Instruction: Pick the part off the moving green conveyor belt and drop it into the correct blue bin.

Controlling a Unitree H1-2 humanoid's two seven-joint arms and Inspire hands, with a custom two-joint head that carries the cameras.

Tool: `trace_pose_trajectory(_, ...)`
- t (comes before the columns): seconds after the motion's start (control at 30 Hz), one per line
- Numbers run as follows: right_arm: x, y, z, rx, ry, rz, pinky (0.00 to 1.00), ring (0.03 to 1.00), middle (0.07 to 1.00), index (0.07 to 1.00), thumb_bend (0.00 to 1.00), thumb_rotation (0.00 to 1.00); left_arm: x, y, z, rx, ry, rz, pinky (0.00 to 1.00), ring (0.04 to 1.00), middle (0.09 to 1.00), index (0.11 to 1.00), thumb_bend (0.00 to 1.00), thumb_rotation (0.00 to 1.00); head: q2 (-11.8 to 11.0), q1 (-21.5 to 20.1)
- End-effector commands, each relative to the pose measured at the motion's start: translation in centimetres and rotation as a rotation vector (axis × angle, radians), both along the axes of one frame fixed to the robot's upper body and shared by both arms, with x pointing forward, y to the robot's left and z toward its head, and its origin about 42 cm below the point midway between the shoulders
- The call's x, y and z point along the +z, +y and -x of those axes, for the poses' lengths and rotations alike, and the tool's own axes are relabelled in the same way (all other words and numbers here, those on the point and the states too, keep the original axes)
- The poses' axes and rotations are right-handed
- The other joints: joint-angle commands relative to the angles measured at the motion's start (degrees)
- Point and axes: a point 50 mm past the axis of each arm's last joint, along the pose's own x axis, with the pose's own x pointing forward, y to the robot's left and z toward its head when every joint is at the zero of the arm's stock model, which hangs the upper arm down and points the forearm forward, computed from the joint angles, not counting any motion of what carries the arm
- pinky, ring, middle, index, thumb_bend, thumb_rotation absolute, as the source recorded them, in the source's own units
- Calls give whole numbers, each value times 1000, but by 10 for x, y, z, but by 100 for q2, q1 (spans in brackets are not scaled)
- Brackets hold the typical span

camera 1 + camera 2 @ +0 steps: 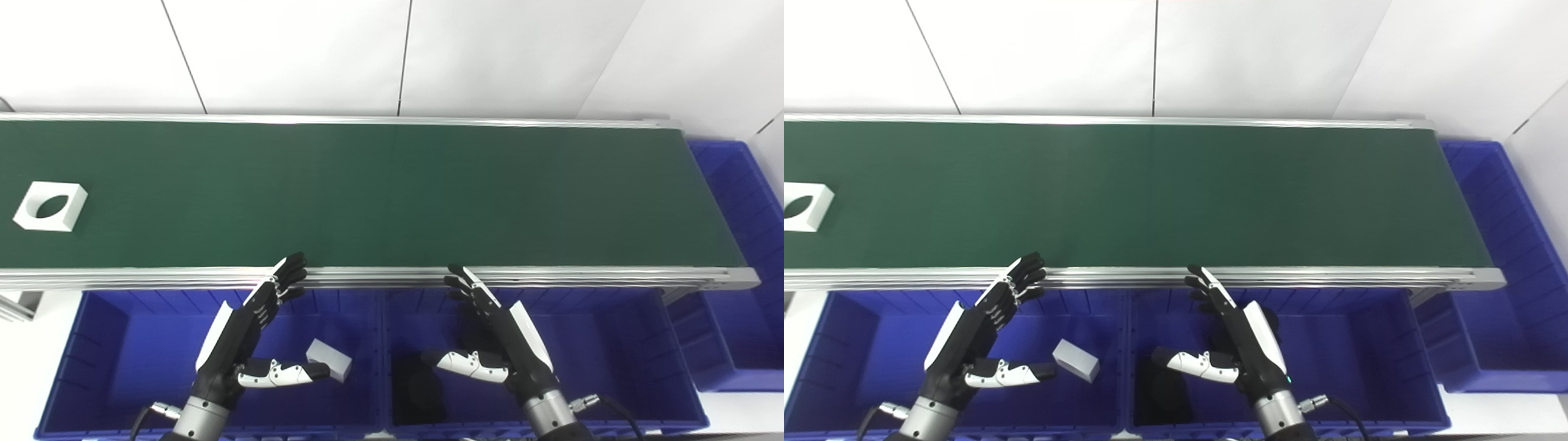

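Observation:
A white square part with a round hole [50,206] lies on the green conveyor belt [380,190] at the far left; in the right eye view [805,206] it is cut by the picture's edge. My left hand [251,334] is open and empty above the left blue bin [98,343], fingertips near the belt's front rail. My right hand [496,337] is open and empty above the middle blue bin [612,343]. Both hands are far right of the part.
A white block [329,360] lies in the left bin by my left thumb. A dark object [416,386] lies in the middle bin. A third blue bin [744,245] stands past the belt's right end. An aluminium rail [380,277] edges the belt's front.

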Motion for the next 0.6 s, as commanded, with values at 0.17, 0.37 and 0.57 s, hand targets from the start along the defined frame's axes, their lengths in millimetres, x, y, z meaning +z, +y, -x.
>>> trace_pose_trajectory(0.17, 11, 0, -3, 20, -73, -17, 798, 844, 890, 936, 774, 464, 8, -4, -4, -16, -64, 8, 834, 906, 925, 922, 865, 286, 0, 20)
trace_pose_trajectory(0.37, 11, 0, -2, 19, -74, -17, 794, 841, 886, 935, 776, 459, 9, -5, -3, -17, -69, 10, 838, 907, 924, 924, 860, 283, 5, 33)
trace_pose_trajectory(0.57, 10, -2, 0, 16, -71, -15, 790, 842, 886, 934, 778, 464, 7, -7, -1, -11, -70, 16, 831, 905, 925, 920, 853, 270, -141, 529)
